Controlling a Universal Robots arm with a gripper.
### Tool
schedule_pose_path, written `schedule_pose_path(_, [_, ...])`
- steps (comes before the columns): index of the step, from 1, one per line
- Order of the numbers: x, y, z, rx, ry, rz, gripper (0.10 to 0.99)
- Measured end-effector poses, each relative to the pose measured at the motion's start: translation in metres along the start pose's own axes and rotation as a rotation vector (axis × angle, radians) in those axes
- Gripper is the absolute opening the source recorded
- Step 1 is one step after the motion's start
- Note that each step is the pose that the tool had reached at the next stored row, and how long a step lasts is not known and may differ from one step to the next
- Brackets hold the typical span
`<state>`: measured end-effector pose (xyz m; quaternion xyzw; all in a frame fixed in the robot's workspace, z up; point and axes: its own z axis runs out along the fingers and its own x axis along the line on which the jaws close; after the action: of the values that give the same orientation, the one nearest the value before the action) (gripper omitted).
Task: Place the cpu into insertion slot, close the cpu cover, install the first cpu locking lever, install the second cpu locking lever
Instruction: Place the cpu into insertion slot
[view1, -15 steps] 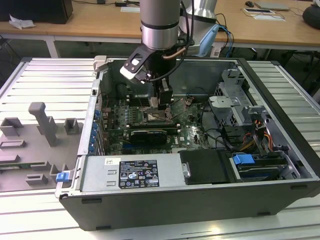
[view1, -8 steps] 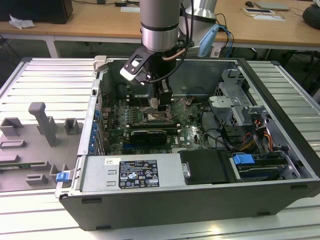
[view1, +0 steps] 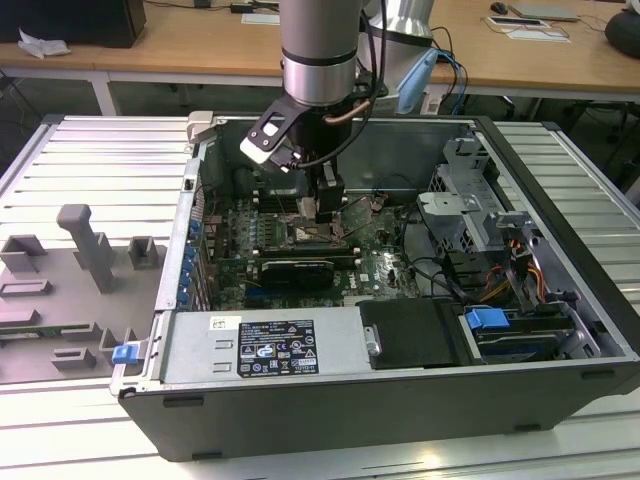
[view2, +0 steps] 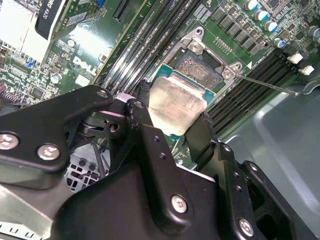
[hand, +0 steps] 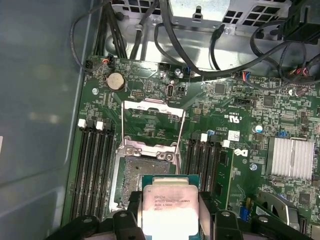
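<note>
Currently step one, placing. Inside the open dark-grey metal computer case (view1: 330, 415), over the green motherboard (hand: 220, 105), the thin silver frame-shaped cpu cover (hand: 150, 105) stands raised. The square beige-pinned insertion slot (hand: 131, 175) lies bare. My black claw (view2: 172, 117) clamps the flat silver square cpu (hand: 169, 205) near the slot, not yet in it. I judge seating needs square alignment.

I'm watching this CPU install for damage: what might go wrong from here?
1. The gripper holds the cpu by two edges above the slot, whose pin field is bare; a skewed or offset drop might bend pins.
2. Memory slots flank the slot closely, so the fingers might strike them.
3. The open cover stands just beyond and might get bumped.
</note>
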<state>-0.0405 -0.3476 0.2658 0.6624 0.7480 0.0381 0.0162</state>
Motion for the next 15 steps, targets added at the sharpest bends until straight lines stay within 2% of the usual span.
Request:
schedule_pose_path(4, [-0.0001,-0.0002,0.002,0.0,-0.0012,0.014,0.537])
schedule_pose_path(7, [-0.0001,-0.0003,0.0035,-0.002,-0.0051,0.064,0.537])
schedule_pose_path(15, [0.0016,-0.0003,0.006,-0.002,-0.0056,0.069,0.537])
